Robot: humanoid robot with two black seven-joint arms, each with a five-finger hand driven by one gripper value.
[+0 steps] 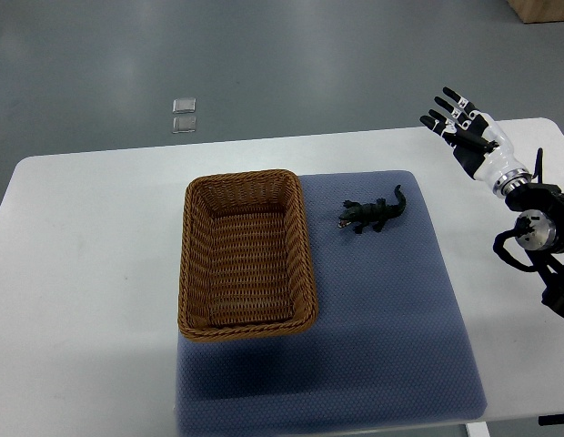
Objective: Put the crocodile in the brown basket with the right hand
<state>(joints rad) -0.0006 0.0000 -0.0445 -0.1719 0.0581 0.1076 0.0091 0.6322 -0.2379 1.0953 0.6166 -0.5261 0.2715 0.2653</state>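
Crocodile: dark toy crocodile (375, 215) lying flat on the mat, just right of the brown basket (193, 264) and apart from its rim.
Brown basket: woven, rectangular, nothing inside.
Right hand (471, 137): well right of the basket and beyond it, above the desk's far edge, fingers spread wide, holding nothing.
Mat (382, 319): blue-grey, under the whole basket.
Desk (82, 273): white, bare left of the basket.

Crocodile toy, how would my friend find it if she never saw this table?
On the white table lies a blue mat. The crocodile lies on it, just right of the brown basket, not touching. It is the only small, dark animal with a tail.
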